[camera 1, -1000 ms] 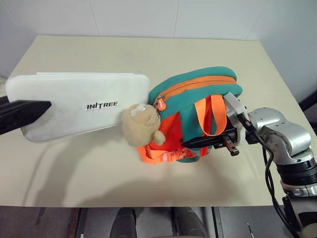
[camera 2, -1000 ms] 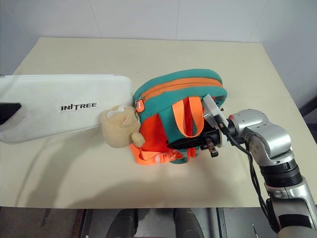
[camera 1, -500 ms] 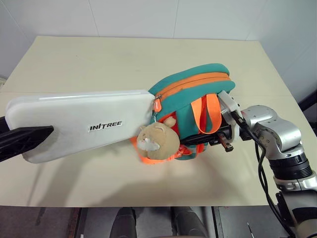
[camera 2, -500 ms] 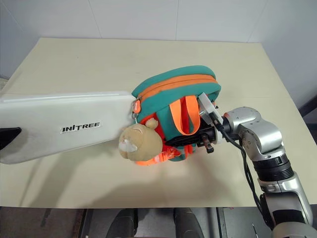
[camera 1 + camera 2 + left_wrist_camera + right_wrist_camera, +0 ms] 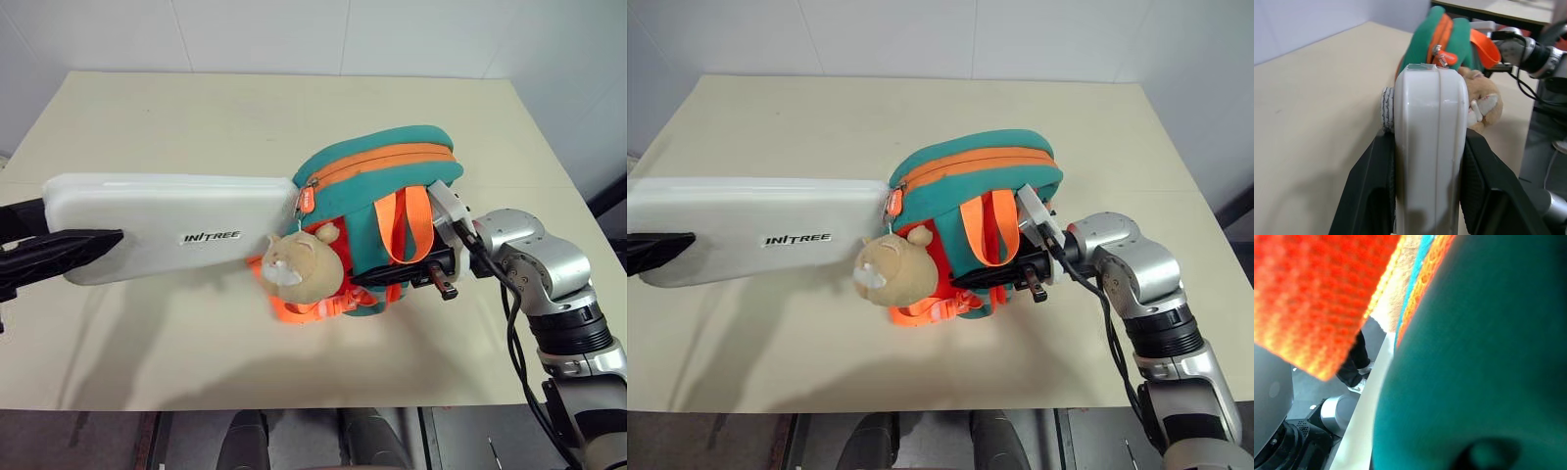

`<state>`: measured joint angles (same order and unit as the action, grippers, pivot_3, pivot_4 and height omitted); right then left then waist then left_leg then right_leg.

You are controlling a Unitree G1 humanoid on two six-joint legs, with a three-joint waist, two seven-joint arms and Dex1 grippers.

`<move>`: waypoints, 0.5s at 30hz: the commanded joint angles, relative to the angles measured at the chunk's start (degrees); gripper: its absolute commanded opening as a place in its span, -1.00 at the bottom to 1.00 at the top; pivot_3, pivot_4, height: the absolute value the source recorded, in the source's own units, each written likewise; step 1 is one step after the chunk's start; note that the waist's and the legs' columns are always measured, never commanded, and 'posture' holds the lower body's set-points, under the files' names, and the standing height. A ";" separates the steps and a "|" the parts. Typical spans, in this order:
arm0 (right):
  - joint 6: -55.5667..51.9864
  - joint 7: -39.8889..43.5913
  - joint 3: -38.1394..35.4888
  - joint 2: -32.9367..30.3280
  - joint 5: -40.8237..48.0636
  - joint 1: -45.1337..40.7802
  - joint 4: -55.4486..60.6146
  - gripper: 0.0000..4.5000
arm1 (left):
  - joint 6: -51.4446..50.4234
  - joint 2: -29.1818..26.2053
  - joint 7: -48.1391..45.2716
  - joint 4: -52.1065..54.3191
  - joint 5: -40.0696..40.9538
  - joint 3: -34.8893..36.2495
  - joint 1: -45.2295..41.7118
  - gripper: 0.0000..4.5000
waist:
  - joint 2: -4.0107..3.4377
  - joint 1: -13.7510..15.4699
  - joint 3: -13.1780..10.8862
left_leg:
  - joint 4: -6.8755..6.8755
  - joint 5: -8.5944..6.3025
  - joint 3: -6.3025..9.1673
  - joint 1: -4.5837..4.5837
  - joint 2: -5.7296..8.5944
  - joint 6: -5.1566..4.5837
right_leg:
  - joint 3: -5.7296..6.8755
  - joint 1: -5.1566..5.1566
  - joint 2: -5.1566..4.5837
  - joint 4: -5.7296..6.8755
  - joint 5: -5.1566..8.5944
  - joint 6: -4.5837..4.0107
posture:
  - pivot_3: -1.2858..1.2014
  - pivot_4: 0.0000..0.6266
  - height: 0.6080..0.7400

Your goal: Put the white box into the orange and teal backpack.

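A flat white box (image 5: 171, 225) with dark lettering is held level above a beige table (image 5: 196, 117), its far end touching the zipper end of an orange and teal backpack (image 5: 377, 196). The left gripper (image 5: 1427, 196) clamps the box's near end between its two black fingers. A tan plush bear (image 5: 297, 266) hangs just below where they meet. The right gripper (image 5: 407, 277) is closed on the backpack, holding it from the opposite side, beside an orange strap (image 5: 407, 220).
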<state>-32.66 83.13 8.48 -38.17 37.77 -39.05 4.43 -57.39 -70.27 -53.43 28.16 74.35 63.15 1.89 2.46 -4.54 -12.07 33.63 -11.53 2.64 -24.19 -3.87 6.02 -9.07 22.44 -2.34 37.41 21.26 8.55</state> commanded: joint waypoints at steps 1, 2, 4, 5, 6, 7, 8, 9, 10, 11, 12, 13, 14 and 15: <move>-0.11 0.16 -0.02 0.08 -0.29 0.47 1.51 -1.00 | 2.44 -1.27 -2.49 0.10 2.12 -2.37 -3.66 -0.42 | 0.00 -0.17 0.00 | 0.00 0.00 0.00 0.00 0.00 0.00 | 0.00 0.00 0.00 0.00 0.00 0.00 | 0.03 -0.52 1.00; -0.04 0.11 -0.01 0.06 -0.36 0.53 1.55 -1.00 | 2.69 -1.28 -2.44 0.14 1.83 -3.29 -4.52 -0.42 | 0.00 -0.27 0.00 | 0.00 0.00 0.00 0.01 0.00 0.00 | 0.00 0.00 0.00 0.01 0.00 0.01 | 0.03 -0.52 1.00; -0.09 -0.07 -0.02 0.15 -0.35 0.54 1.63 -1.00 | 3.66 -1.47 -2.07 0.17 0.62 -6.11 -6.49 -0.42 | 0.00 -0.38 0.00 | 0.01 0.00 0.00 0.01 0.00 0.00 | 0.00 0.00 0.01 0.02 -0.01 0.02 | 0.03 -0.52 1.00; -0.09 -0.10 -0.04 0.18 -0.33 0.53 1.66 -1.00 | 4.20 -1.53 -2.38 0.24 -0.47 -7.29 -7.07 -0.42 | 0.00 -0.36 0.00 | 0.02 0.00 0.00 0.01 0.00 -0.01 | -0.01 0.00 0.00 0.03 -0.01 0.02 | 0.03 -0.52 1.00; -0.13 -0.15 -0.04 0.23 -0.30 0.52 1.69 -1.00 | 4.63 -1.50 -2.63 0.24 -1.56 -8.32 -7.58 -0.42 | 0.00 -0.35 0.00 | 0.04 0.00 0.01 0.01 0.00 -0.01 | 0.00 0.00 0.00 0.03 -0.01 0.03 | 0.03 -0.52 1.00; -0.11 -0.19 -0.04 0.27 -0.30 0.52 1.71 -1.00 | 5.38 -1.39 -2.74 0.15 -3.10 -9.36 -7.99 -0.42 | 0.00 -0.34 0.00 | 0.05 0.00 0.01 0.01 0.00 -0.01 | 0.00 -0.02 0.00 0.03 -0.01 0.03 | 0.03 -0.52 1.00; -0.10 -0.24 -0.03 0.31 -0.32 0.51 1.72 -1.00 | 6.17 -1.31 -2.98 -0.02 -4.60 -10.29 -8.28 -0.42 | 0.00 -0.32 0.00 | 0.07 0.00 0.01 0.01 0.00 -0.01 | -0.01 -0.02 0.00 0.03 -0.02 0.03 | 0.03 -0.52 1.00; -0.16 -0.29 -0.04 0.35 -0.25 0.51 1.78 -1.00 | 6.64 -1.21 -3.35 -0.10 -5.59 -11.13 -8.53 -0.42 | 0.00 -0.31 0.00 | 0.09 0.00 0.01 0.01 0.00 -0.01 | 0.00 -0.03 0.01 0.03 -0.02 0.04 | 0.03 -0.52 1.00; -0.15 -0.30 -0.04 0.38 -0.24 0.53 1.80 -1.00 | 7.23 -1.17 -3.71 -0.05 -6.58 -12.30 -8.81 -0.42 | 0.00 -0.31 0.00 | 0.11 0.00 0.01 0.01 0.00 -0.01 | 0.00 -0.04 0.01 0.04 -0.02 0.04 | 0.03 -0.52 1.00; -0.17 -0.35 -0.02 0.41 -0.23 0.55 1.86 -1.00 | 7.58 -1.10 -4.10 -0.01 -7.25 -13.05 -8.99 -0.42 | 0.00 -0.32 0.00 | 0.12 -0.01 0.01 0.01 -0.01 -0.01 | -0.01 -0.05 0.01 0.04 -0.02 0.05 | 0.03 -0.52 1.00; -0.19 -0.37 -0.01 0.45 -0.22 0.55 1.89 -1.00 | 8.06 -1.10 -4.24 0.15 -8.17 -14.09 -9.13 -0.42 | 0.00 -0.32 0.00 | 0.14 -0.01 0.01 0.02 0.00 -0.02 | -0.01 -0.06 0.01 0.04 -0.03 0.05 | 0.03 -0.52 1.00; -0.21 -0.41 -0.02 0.50 -0.22 0.52 1.88 -1.00 | 8.90 -1.11 -4.63 0.34 -9.50 -15.19 -9.14 -0.42 | 0.00 -0.32 0.00 | 0.15 -0.01 0.01 0.01 0.00 -0.02 | 0.00 -0.06 0.01 0.06 -0.03 0.06 | 0.03 -0.52 1.00; -0.23 -0.44 -0.03 0.56 -0.22 0.47 1.83 -1.00 | 9.59 -1.13 -4.92 0.46 -10.52 -16.23 -9.23 -0.42 | 0.00 -0.32 0.00 | 0.16 -0.01 0.01 0.02 0.00 -0.02 | -0.01 -0.06 0.01 0.06 -0.03 0.06 | 0.03 -0.52 1.00; -0.28 -0.50 -0.01 0.64 -0.23 0.38 1.79 -1.00 | 10.13 -1.15 -5.24 0.42 -11.27 -16.96 -9.35 -0.42 | 0.00 -0.32 0.00 | 0.17 -0.01 0.01 0.02 -0.01 -0.02 | -0.01 -0.07 0.01 0.06 -0.03 0.06 | 0.03 -0.52 1.00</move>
<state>-32.66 82.89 8.44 -37.75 37.72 -38.85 4.50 -48.64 -70.69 -57.24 28.16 64.30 46.90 -6.72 2.45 -4.86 -12.07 33.81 -11.54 2.64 -24.17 -3.88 6.00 -9.08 22.37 -2.33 37.48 21.22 8.62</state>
